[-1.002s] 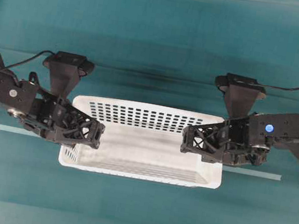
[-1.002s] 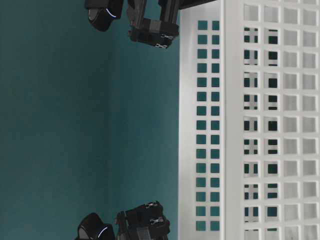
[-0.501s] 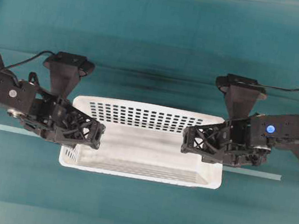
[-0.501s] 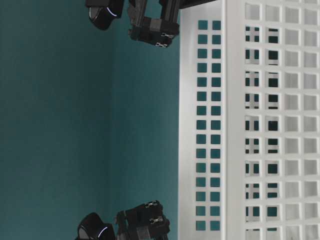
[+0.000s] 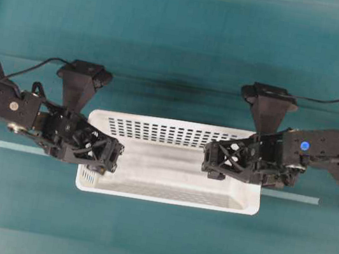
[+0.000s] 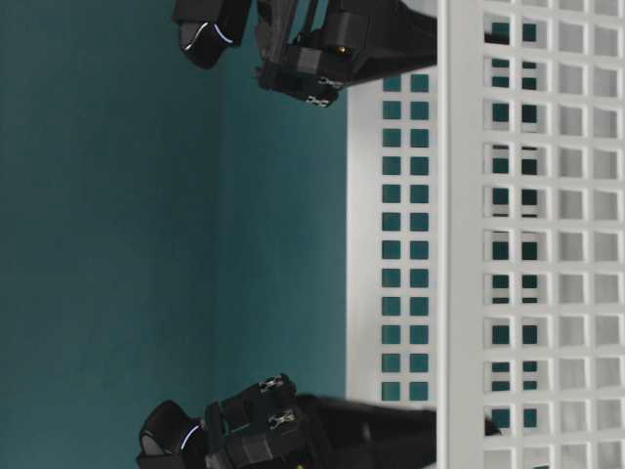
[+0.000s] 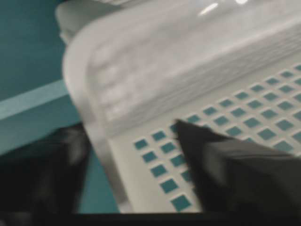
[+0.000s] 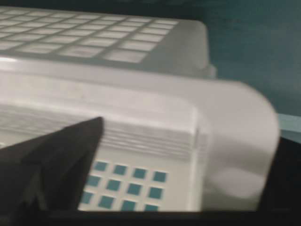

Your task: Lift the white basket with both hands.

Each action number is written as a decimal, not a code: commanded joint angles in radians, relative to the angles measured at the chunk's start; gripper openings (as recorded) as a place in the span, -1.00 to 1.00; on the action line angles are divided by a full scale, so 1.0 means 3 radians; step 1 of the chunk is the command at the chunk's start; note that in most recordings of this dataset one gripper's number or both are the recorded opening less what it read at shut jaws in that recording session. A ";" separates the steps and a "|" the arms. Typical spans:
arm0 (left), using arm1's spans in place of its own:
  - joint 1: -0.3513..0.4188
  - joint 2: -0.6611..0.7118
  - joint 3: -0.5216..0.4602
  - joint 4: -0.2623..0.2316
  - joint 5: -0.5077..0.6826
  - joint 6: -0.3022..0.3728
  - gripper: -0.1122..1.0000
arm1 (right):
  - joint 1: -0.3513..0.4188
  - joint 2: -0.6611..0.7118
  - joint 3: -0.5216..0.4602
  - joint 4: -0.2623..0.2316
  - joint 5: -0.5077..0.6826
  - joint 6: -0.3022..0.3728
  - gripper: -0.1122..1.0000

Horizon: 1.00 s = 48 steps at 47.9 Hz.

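**White basket on the mat, a gripper at each end**

The white basket (image 5: 172, 163) sits on the teal table (image 5: 181, 51), roughly in the middle of the overhead view, its long sides running left to right and its perforated walls showing rows of small holes. A pale tape strip (image 5: 18, 147) pokes out on either side of it. At the left short end, the left gripper (image 5: 102, 155) straddles the rim: the left wrist view shows one dark finger (image 7: 225, 160) inside against the holed wall and another dark shape outside, with a clear gap to the plastic, so its jaws stand apart. Over on the right short end, the right gripper (image 5: 214, 163) does likewise, one finger (image 8: 51, 160) inside and the rim between, jaws spread, not pinching. The wrist views are blurred.
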<state>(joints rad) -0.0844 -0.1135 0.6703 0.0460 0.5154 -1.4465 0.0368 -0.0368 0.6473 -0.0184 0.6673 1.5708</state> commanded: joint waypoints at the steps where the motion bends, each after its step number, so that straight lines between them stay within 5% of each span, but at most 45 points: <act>1: 0.0000 -0.0072 -0.0020 0.0015 0.0000 -0.0005 0.77 | 0.0000 0.0026 -0.0015 -0.0015 -0.0072 0.0005 0.91; 33: 0.0031 -0.0619 0.0235 0.0015 0.0266 0.0056 0.71 | -0.0015 -0.0159 0.0020 -0.0015 -0.0353 0.0015 0.90; 48: 0.0046 -0.0926 0.0291 0.0015 0.0194 0.0133 0.71 | -0.0020 -0.0455 0.0215 0.0005 -0.0123 0.0015 0.90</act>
<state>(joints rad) -0.0690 -0.3682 0.7701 0.0476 0.5906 -1.4174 0.0307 -0.1411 0.7133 -0.0184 0.6213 1.5754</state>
